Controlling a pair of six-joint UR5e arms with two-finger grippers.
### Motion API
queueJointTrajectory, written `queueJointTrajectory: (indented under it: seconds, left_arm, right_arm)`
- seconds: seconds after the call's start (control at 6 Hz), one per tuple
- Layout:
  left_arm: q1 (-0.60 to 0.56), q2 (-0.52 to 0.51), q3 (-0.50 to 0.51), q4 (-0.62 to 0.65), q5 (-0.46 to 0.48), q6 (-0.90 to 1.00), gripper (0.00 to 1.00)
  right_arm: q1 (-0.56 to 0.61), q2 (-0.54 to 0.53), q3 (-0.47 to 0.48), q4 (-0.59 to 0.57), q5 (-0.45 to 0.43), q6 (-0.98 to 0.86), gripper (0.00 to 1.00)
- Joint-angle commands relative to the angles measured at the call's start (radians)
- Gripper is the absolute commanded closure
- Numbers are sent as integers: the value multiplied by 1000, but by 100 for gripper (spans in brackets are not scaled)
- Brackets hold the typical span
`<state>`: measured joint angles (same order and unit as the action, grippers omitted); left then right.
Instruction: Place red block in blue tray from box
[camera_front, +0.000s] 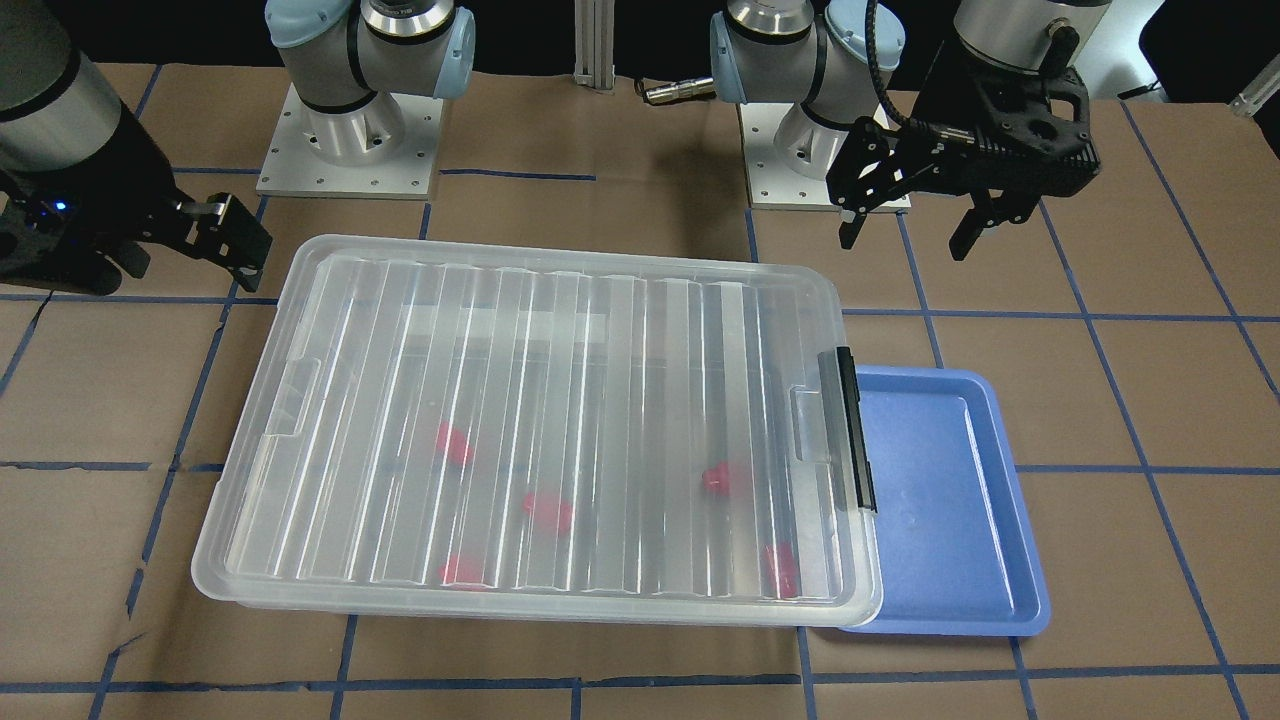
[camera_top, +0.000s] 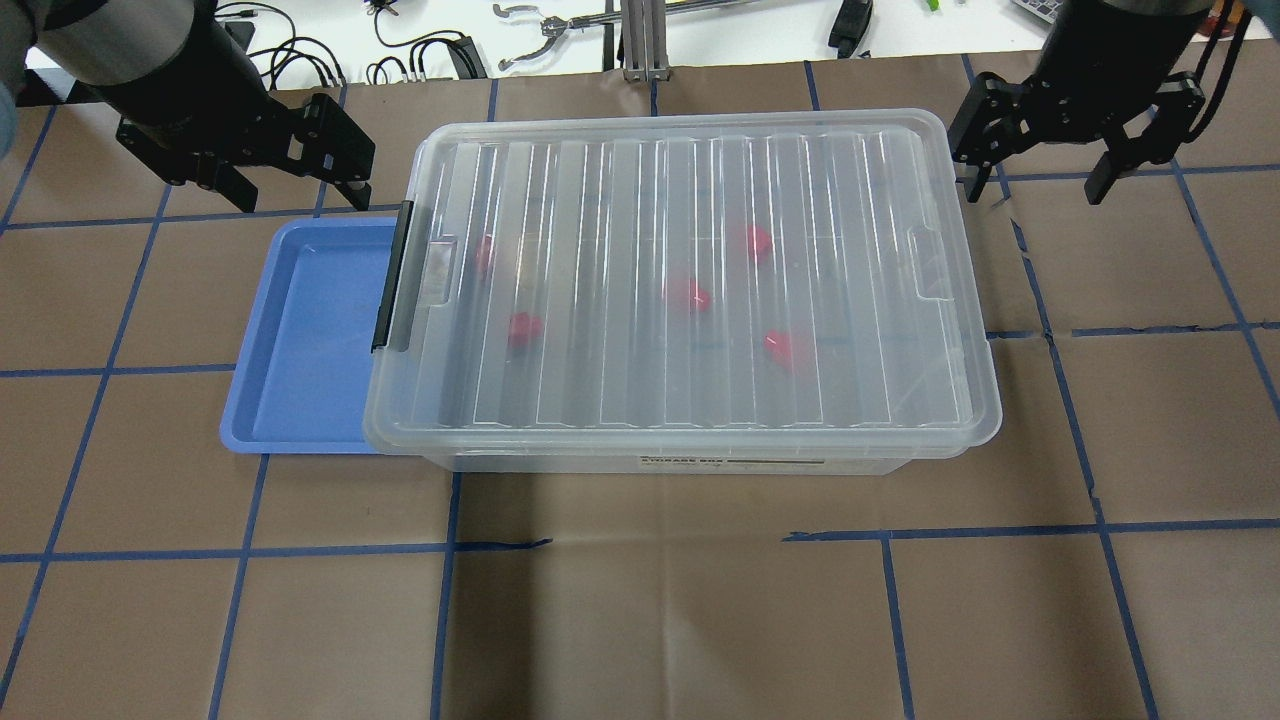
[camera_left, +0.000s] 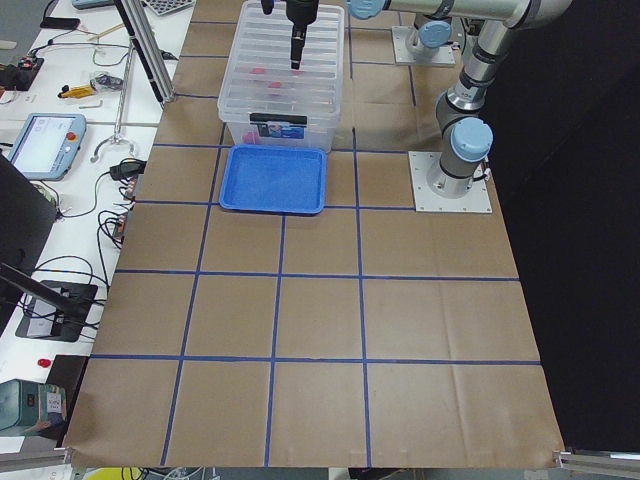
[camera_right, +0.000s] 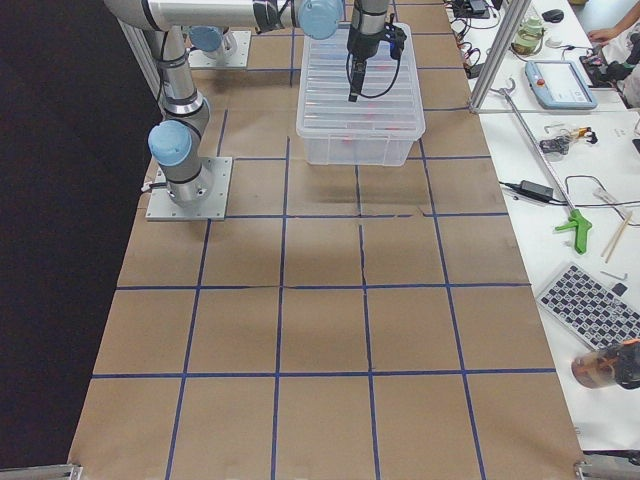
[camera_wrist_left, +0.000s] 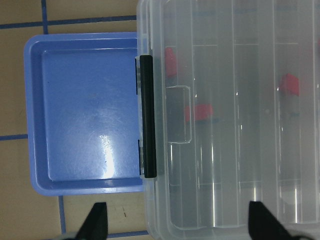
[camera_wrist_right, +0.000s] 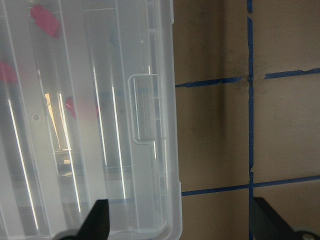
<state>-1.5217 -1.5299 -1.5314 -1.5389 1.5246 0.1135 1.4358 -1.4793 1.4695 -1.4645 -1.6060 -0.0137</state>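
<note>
We find the left gripper (camera_top: 293, 188) by the black-latched end of the large clear plastic box (camera_top: 880, 300), jaws apart. The shallow blue plastic tray (camera_top: 300, 340) abuts that end. Five small glossy red blocks (camera_top: 688, 294) lie inside the lidded box. Its front label (camera_top: 730, 462) is unreadable. The right gripper (camera_top: 1035, 187) hangs off the box's opposite end, jaws apart.

Front-facing: across the table (camera_front: 640, 680), facing the arms' base plates (camera_front: 350, 150), steeply down on the box (camera_front: 540, 430) and blue tray (camera_front: 960, 520).
Overhead: opposite side, looking forward and down.
Side views: far off at the table ends, looking along it.
Left wrist: close above the tray and the box's black latch bar (camera_wrist_left: 148, 115).
Right wrist: close above the box's other end.
Shared: the box, in all six.
</note>
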Motion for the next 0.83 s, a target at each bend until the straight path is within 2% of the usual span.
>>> queueJointTrajectory:
  seconds: [0.0,0.33,0.67]
  left_arm:
    - [35,-4,-1,-3,0,2,2]
    - [72,-25,-45,-30,3,11,2]
    - [46,-73,-39,-17,-6,-14,2]
  right_arm:
    - [-21,4,104,-106,-8,-8,0]
    - [-21,4,204,-178,-9,-6,0]
    - [-23,5,271,-188,-12,-6,0]
